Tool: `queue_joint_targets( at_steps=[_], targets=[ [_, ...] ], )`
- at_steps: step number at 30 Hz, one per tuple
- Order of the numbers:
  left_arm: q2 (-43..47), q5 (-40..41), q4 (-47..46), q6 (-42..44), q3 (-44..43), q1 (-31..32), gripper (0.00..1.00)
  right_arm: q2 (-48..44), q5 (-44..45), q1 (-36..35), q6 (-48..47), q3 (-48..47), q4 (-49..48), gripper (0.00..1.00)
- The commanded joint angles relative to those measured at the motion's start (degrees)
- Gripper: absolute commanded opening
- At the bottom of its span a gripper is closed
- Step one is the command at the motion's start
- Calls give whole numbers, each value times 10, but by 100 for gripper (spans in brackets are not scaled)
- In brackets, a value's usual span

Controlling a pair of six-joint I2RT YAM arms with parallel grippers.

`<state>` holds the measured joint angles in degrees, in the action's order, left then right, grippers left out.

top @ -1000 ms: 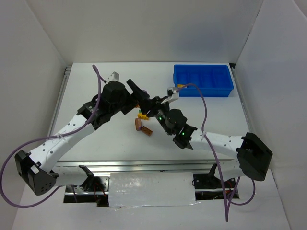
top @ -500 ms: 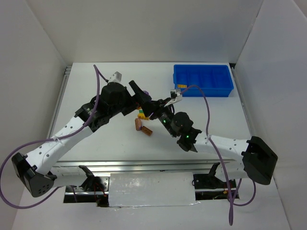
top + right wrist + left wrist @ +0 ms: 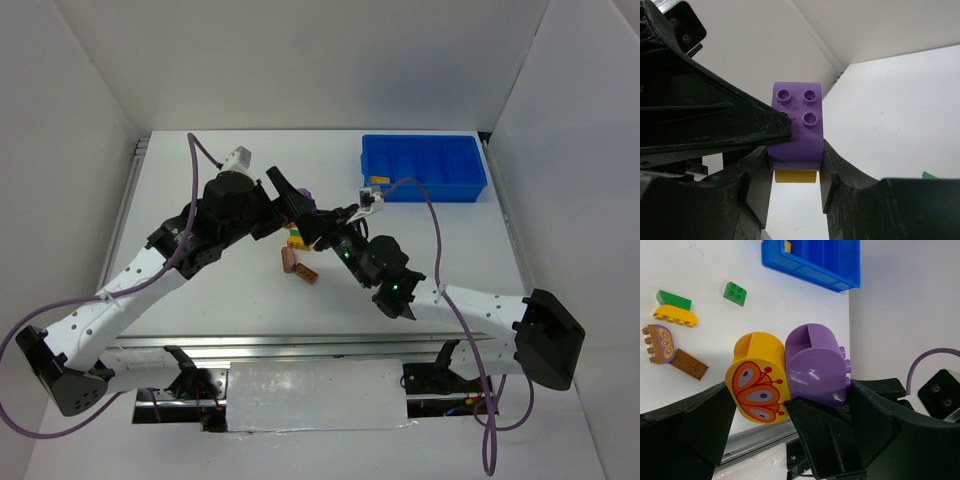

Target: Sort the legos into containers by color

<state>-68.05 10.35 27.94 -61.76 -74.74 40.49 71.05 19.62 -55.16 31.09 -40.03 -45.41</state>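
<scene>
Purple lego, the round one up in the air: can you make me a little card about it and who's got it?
brick: purple rounded plastic lego, held above the white table
pressed against it: yellow rounded lego with a butterfly print
right gripper: shut on the purple lego
left gripper: open, jaws either side of the pair
blue plastic tray: one yellow piece inside
loose on the table: green square lego, brown flat lego

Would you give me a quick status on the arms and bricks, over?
Right tool shut on purple brick, yellow brick flush against it. Left tool open wide, straddling both. Its finger crowds the purple brick.
</scene>
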Motion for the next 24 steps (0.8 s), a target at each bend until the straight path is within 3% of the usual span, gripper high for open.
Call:
queue_joint_targets(
  at_steps=[1,8,16,21,24],
  targets=[
    [27,59,-4,8,-24,-9,100,-26,84,3,5,7,36,0],
    [37,49,-2,-4,-15,-9,100,-28,68,7,-67,4,37,0],
    [60,56,-11,-2,-8,-10,99,-6,143,29,2,-15,107,0],
    [78,64,-21,12,5,-9,100,-43,88,53,16,14,91,0],
    [95,24,-76,63,39,-10,100,-88,30,59,20,22,103,0]
  ],
)
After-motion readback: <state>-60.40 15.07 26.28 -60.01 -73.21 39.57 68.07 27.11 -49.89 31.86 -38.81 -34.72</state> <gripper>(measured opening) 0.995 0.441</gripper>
